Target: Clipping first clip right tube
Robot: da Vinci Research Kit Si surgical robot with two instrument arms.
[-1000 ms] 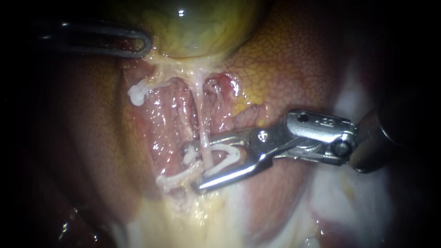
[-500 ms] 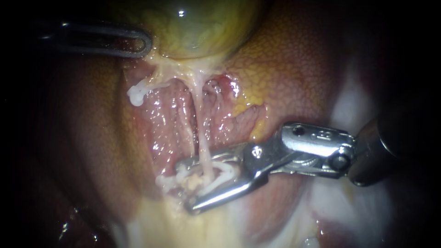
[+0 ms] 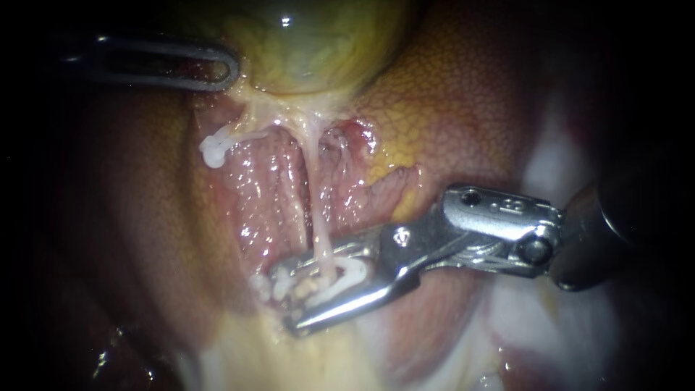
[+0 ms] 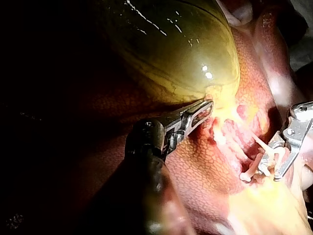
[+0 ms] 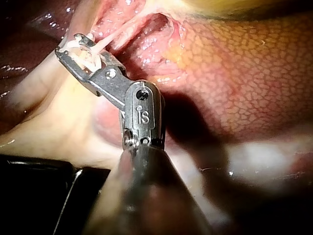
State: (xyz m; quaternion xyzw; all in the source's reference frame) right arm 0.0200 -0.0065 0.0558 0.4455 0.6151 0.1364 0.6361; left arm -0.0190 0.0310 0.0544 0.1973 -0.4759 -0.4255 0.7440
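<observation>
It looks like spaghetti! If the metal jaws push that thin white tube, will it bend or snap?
Likely floppy: the tube is a thin, pale strand stretched straight below the gallbladder. Probably slippery: it glistens wet. Perhaps easily torn: far thinner than the right instrument holding a clip around it.

The liver (image 3: 463, 108) is what I see carrying everything here. The yellow-green gallbladder (image 3: 311, 43) lies on it, and pale tubes (image 3: 318, 228) run down over its raw pink bed (image 3: 260, 188). In the right wrist view a dark flat surface (image 5: 39, 191) lies beneath the tissue. I cannot tell whether it is the desk.
</observation>
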